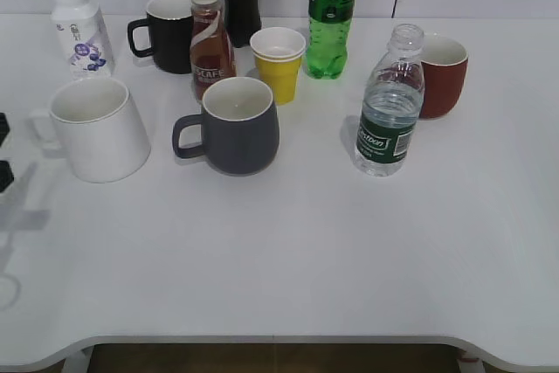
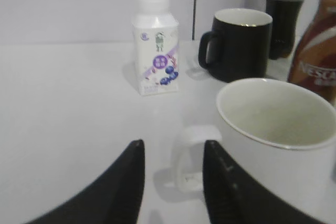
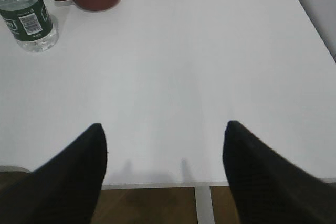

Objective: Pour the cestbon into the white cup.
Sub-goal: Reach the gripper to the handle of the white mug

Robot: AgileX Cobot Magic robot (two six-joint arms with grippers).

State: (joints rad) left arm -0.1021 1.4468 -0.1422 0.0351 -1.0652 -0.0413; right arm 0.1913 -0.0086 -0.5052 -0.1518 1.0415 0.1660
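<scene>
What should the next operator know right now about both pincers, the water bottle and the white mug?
Left pincer: open, empty, low over the table, lined up on the white mug's handle but not gripping it.
Right pincer: open, empty, near the table's front edge, well short of the water bottle.
Water bottle: upright, uncapped, partly full, right of centre, just in front of the red-brown mug.
White mug: upright at far left, looks empty.
Done: nothing grasped, nothing poured.
Left: grasp the bottle, probably with the right pincer, carry it over, past the grey mug, and pour into the white mug.
</scene>
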